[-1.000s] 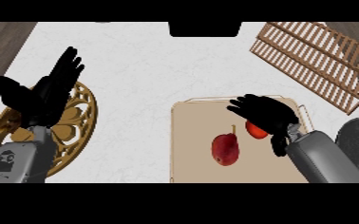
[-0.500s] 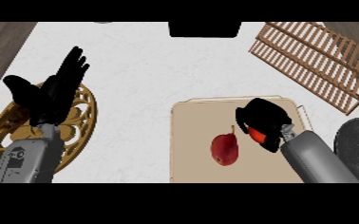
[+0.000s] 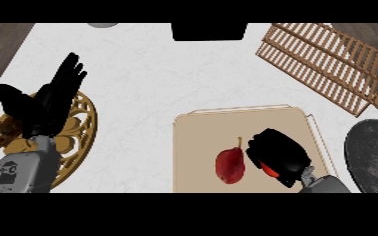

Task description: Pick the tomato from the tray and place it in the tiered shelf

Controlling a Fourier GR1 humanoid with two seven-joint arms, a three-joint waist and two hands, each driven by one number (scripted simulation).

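While the black right hand (image 3: 279, 156) curls over the small red tomato (image 3: 269, 170) on the beige rectangular tray (image 3: 196, 140), only a sliver of red shows beneath the fingers, near the tray's right side toward its near edge. The fingers appear bent round the fruit, so the step in hand is judged to be the grasp itself, with the lift not yet made. Next, the hand would need to raise the tomato clear of the tray's rim and carry it toward the far right corner of the white counter (image 3: 162, 80), where the slatted wooden tiered shelf (image 3: 321, 62) lies.

Just beside the hand, to its left on the tray, rests a dark red pear-shaped fruit with a thin stem (image 3: 230, 164); it seems close enough to be nudged during the lift. Along the counter's right edge sits a dark round object (image 3: 363, 155), only partly seen, which lies near the path to the shelf. At the left edge, the left hand (image 3: 48, 105) rests open, fingers straight, above a round golden wire trivet (image 3: 77, 135).
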